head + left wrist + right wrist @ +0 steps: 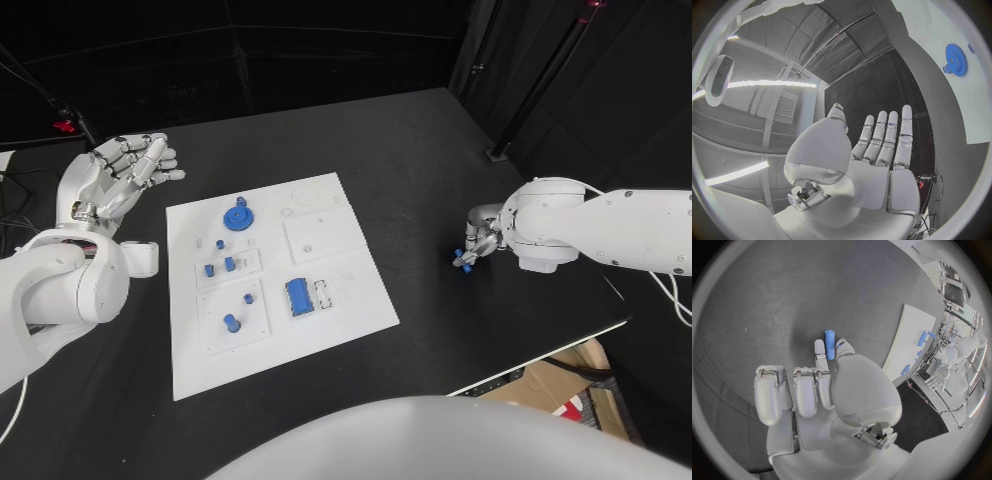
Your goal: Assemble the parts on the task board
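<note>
The white task board (pixel 346 300) lies in the middle of the black table. On it sit a blue gear (pixel 238 216), several small blue pegs (pixel 219 267) and a blue block (pixel 299 296). My right hand (pixel 480 240) hovers over the table to the right of the board and pinches a small blue cylinder (pixel 829 337) between thumb and a finger (pixel 819 349); the cylinder (pixel 464 266) is held level. My left hand (pixel 123 172) is raised off the board's far left corner, fingers straight and apart, holding nothing. The gear (pixel 956 59) also shows past that hand (pixel 879 145).
The table's right front edge (pixel 577 345) runs on the near side of my right hand, with a cardboard box (pixel 555 385) below it. A black pole (pixel 526 100) stands at the table's far right corner. Bare black table lies between the board and my right hand.
</note>
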Tool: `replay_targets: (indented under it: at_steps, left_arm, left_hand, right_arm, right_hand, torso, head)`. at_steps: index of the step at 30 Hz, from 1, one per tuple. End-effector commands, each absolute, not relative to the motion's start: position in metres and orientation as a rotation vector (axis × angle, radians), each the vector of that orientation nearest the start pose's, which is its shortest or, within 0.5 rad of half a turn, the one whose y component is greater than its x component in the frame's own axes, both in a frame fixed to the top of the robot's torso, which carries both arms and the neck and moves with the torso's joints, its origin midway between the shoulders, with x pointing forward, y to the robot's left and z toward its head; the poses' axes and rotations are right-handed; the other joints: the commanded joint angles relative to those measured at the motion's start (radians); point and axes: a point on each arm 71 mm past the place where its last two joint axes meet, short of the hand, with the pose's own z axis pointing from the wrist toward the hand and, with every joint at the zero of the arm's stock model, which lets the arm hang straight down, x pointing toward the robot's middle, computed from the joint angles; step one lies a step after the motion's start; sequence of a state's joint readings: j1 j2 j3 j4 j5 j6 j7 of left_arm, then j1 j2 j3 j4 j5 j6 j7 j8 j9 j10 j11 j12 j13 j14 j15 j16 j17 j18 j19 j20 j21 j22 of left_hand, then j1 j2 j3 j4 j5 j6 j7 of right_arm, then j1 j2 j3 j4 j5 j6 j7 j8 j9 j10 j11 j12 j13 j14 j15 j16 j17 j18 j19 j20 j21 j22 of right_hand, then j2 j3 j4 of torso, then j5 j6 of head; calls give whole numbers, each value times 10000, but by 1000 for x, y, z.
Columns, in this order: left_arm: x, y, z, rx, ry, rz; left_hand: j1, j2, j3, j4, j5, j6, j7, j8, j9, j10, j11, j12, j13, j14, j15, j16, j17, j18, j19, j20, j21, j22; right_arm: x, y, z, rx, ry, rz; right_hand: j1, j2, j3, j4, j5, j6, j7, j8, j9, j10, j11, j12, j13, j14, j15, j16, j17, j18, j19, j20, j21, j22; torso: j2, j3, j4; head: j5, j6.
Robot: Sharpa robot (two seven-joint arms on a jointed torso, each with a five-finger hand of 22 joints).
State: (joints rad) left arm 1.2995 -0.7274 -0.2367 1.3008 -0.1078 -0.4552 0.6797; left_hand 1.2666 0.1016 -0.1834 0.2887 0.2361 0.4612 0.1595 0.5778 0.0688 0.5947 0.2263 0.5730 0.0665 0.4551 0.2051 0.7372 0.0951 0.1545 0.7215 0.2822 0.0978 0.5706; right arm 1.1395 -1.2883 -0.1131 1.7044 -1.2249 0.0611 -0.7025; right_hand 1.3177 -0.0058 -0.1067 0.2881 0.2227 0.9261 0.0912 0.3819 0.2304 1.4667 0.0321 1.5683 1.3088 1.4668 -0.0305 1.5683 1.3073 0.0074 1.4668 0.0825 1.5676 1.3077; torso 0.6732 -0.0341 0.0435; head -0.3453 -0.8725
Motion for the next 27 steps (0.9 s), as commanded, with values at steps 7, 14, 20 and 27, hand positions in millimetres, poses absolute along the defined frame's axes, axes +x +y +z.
replay_targets:
  at_steps: [7, 14, 20, 27]
  left_arm:
    - [522, 225, -183, -7440, 12236, -13826]
    - [522, 225, -183, -7442, 12240, -13826]
    - [522, 225, -183, -7442, 12243, -13832]
    - [522, 225, -183, -7448, 12242, -13820]
  left_hand:
    - [0, 98, -56, 22, 67, -54, 1099, 58, -15, -64, -22, 42, -17, -79, -4, 28, -10, 32, 78, 21, 46, -15]
    - [0, 98, -56, 22, 67, -54, 1099, 58, -15, -64, -22, 42, -17, -79, -4, 28, -10, 32, 78, 21, 46, -15]
    - [0, 98, -56, 22, 67, -54, 1099, 58, -15, -64, -22, 42, -17, -79, -4, 28, -10, 32, 78, 21, 46, -15]
    - [0, 98, -56, 22, 67, -54, 1099, 58, -15, -64, -22, 42, -17, -79, -4, 28, -10, 32, 78, 21, 46, -15]
  right_arm:
    - [386, -387, -254, 4335, 23196, -1511]
    - [387, -385, -257, 4337, 23228, -1536]
    - [387, -383, -261, 4300, 23315, -1536]
    - [388, -381, -261, 4334, 23082, -1306]
  right_hand:
    - [365, 216, 117, -112, 80, 82, -45, -458, -826, 1041, -80, 25, 2620, 1040, -68, 25, 2635, -74, 1040, -90, 32, 2631]
    - [893, 414, 337, -323, -102, 208, -79, -650, -916, 1041, -111, 25, 2620, 1040, -80, 25, 2635, -74, 1040, -101, 32, 2631]
    - [1373, 474, 907, -554, -1032, 279, -124, -866, -1013, 1041, -149, 25, 2620, 1040, -106, 25, 2635, -74, 1040, -128, 32, 2631]
    - [1448, -532, 3997, -551, -1703, 643, -154, -1102, -1121, 1041, -186, 25, 2620, 1040, -114, 25, 2635, -74, 1040, -160, 32, 2631]
  torso:
    - [-4, 1, 3]
    - [-5, -1, 10]
    - [-7, -4, 3]
    - [-2, -3, 1]
  head:
    - [10, -1]
    - [2, -1]
    - [-3, -1]
    - [10, -1]
